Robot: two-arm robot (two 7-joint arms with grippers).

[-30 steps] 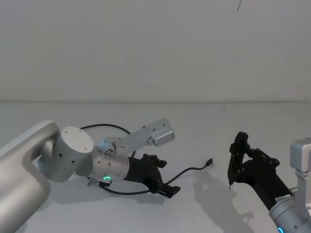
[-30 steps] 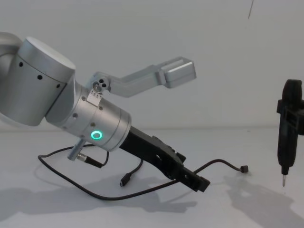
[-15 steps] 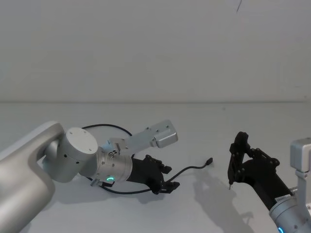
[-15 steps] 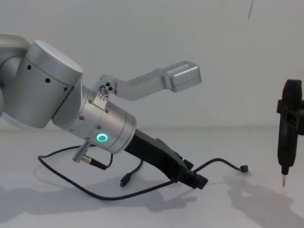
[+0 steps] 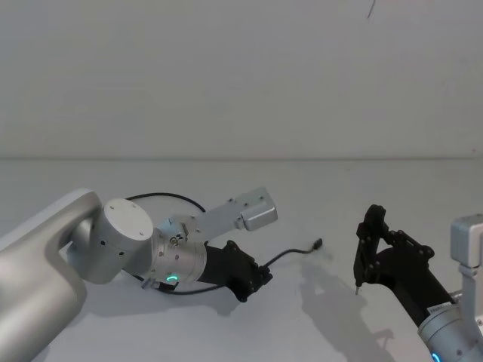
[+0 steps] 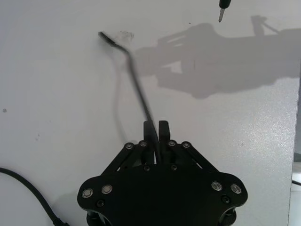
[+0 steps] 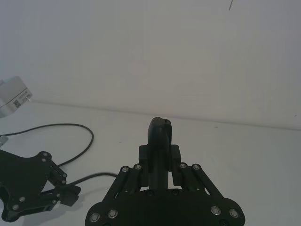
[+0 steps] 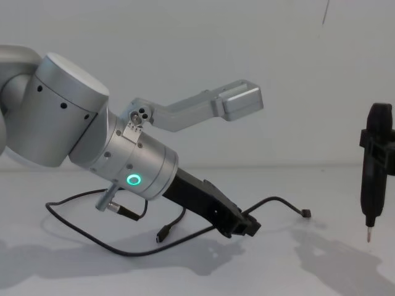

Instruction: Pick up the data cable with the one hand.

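Two arms over the white table [image 5: 249, 335]: left gripper [image 8: 250, 227] low at centre-left, fingers pinched tight on the thin black data cable [image 6: 138, 84], its remainder looping on the tabletop behind; right gripper [image 8: 368, 216] upright, far right.

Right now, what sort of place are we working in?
Probably a bare robot test bench: a plain white table, a blank white wall behind, and the data cable trailing across it, pinched in the left pincer; the right pincer hangs at the right.
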